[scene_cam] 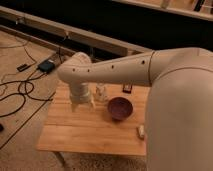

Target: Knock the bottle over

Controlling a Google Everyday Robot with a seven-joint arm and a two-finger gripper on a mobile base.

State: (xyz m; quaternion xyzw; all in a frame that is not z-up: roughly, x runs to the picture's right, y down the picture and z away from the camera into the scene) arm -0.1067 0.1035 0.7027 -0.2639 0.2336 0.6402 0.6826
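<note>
Losing the right edge of the worktop (pixel 75 135) behind the bulky arm (pixel 130 70) sweeping in from the right of the frame and filling the lower right corner. Making out the bottle (pixel 101 93) only faintly: appearing as a small clear, ribbed shape with a pale top, standing upright near the middle of the frame, toward the far edge of the worktop. Failing to tell whether touching the gripper (pixel 83 106) or merely sitting just beside it, on its right in the frame. Struggling also with a small dark thing (pixel 127 88) half tucked under the arm at the far edge, and a small pale block (pixel 141 131) lying near the lower right of the worktop.

Showing smooth off-white plastic on the arm, rounded at the joint, dotted with small dark holes. Showing light wood planks on the worktop. Resting just right of the bottle, a dark purple bowl (pixel 120 107), round and matte. Trailing across the speckled floor at the left, black cables (pixel 20 95).

Hanging at the left of centre, pointing down well above the wood, with the fingers (pixel 75 106) spread apart and gripping nothing.
</note>
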